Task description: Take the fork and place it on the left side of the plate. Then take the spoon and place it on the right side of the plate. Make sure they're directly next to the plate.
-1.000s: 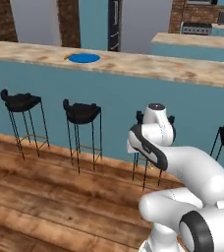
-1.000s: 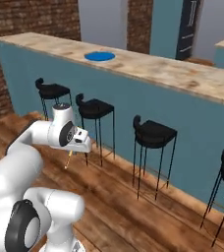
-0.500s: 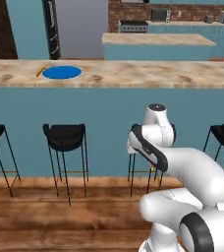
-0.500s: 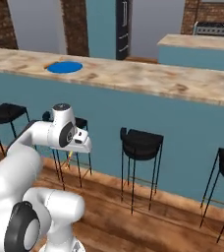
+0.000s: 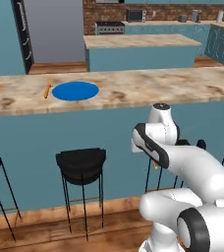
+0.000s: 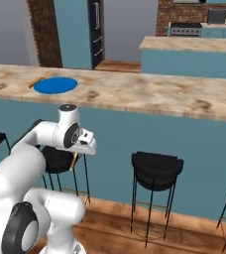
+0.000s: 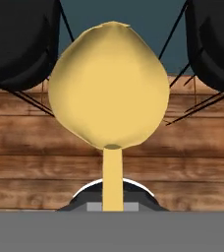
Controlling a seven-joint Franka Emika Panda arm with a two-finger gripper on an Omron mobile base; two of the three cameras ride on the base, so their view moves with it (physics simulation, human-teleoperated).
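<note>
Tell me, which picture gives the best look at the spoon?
The hand view: the spoon fills it, its round yellow bowl facing the camera, handle running down into the shut gripper. The left base view shows an orange sliver of it under the hand, and the right base view likewise.

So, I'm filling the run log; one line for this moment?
fork: left of plate | spoon: in shut tool | spoon placement: pending

Matt yellow spoon (image 7: 109, 88), smooth matt blue plate (image 5: 75, 91), mottled stone-look counter (image 5: 148, 88), wood-plank floor (image 7: 35, 147).
</note>
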